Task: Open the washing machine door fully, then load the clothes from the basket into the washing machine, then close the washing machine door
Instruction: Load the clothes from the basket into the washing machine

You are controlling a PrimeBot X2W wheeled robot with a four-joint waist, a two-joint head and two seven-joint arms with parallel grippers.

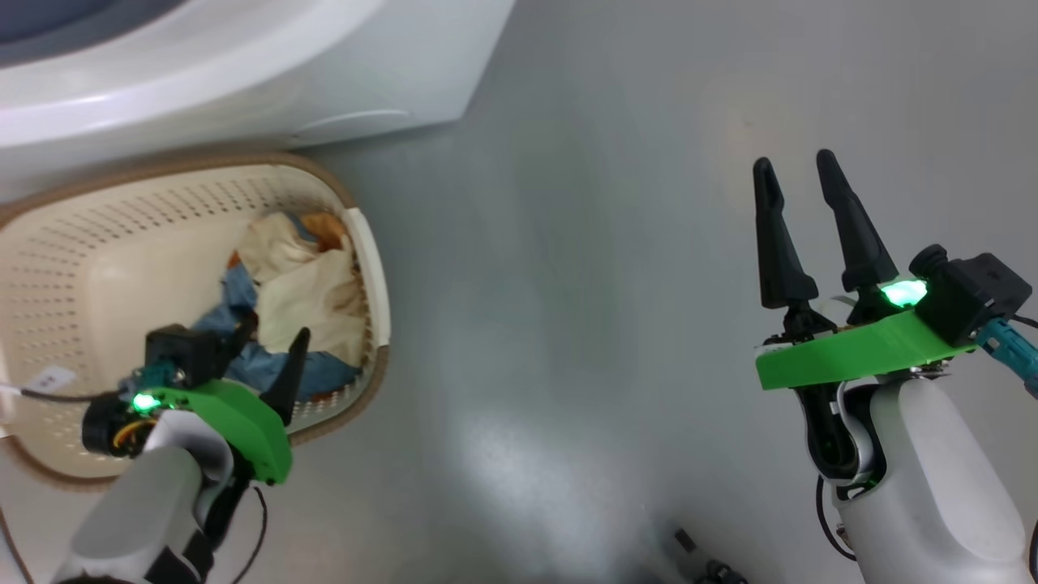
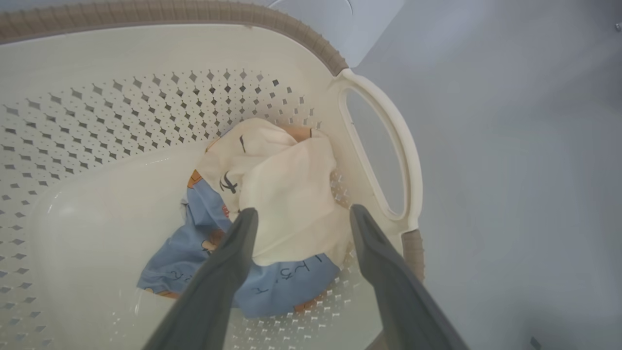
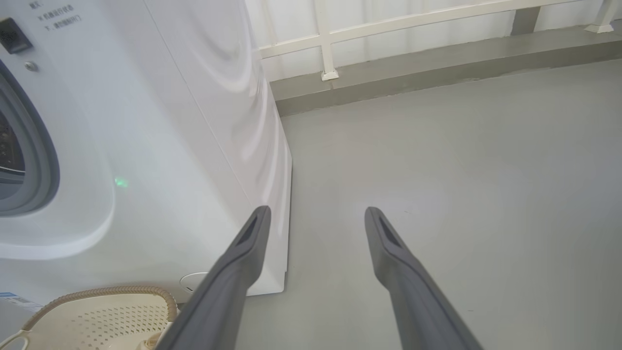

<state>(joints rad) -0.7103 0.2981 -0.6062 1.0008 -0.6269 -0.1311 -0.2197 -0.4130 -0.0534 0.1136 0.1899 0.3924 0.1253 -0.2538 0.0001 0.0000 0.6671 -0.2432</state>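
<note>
Clothes (image 2: 252,209) sit bunched at the right end of the basket (image 2: 121,107), against the wall under its white handle (image 2: 388,126). The basket is on the grey floor (image 1: 568,284), just in front of the washing machine (image 1: 243,73). The cream piece (image 2: 286,189) lies on top, folded over the blue printed piece (image 2: 194,253). Left gripper (image 2: 302,214) hangs over the pile with fingers spread wide and nothing between them, tips straddling the cream piece's lower edge; whether they touch the cloth can't be told. Right gripper (image 1: 795,170) is well off to the side over bare floor, fingers apart, empty. Handling, as a judgement: light, limp cloth that will drape and trail. It's not fragile or slippery, but a shallow pinch may lift only the top layer. Best bite looks like the raised fold mid-cream-piece, deep enough to catch the blue underneath and clear of the perforated wall. Unknowns: how many pieces are in the pile; the basket's left end is cut off in the head view. The right wrist view shows the grey gasket (image 3: 46,160) and a slice of drum uncovered, so the door looks open; how far can't be told.
</note>
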